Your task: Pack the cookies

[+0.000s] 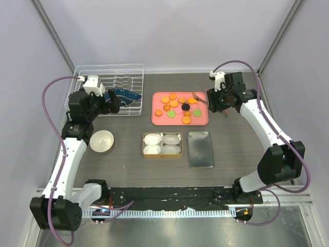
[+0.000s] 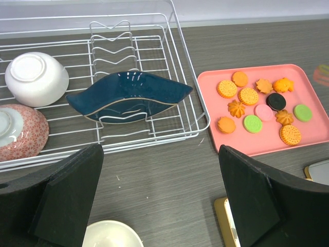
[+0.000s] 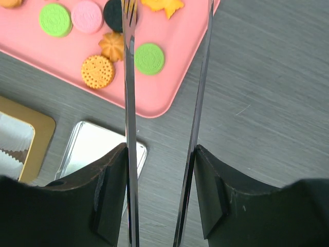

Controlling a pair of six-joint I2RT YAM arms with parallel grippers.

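Observation:
The cookies (image 1: 177,108) lie loose on a pink tray (image 1: 201,121): mostly orange, a few green, one black (image 1: 185,106), one pale pink. They also show in the left wrist view (image 2: 257,105) and the right wrist view (image 3: 97,71). My right gripper (image 1: 220,103) (image 3: 160,154) is holding metal tongs (image 3: 128,77), whose spread arms reach over the tray's right end, one forked tip beside the black cookie (image 3: 113,13). Nothing is between the tong arms. My left gripper (image 1: 110,103) (image 2: 160,152) is open and empty, above the dish rack.
A gold tin (image 1: 144,145) with white paper cups sits in front of the tray, its silver lid (image 1: 200,149) to its right. A cream bowl (image 1: 102,141) stands at the left. A white wire dish rack (image 1: 110,77) holds a blue dish (image 2: 128,95) and two bowls.

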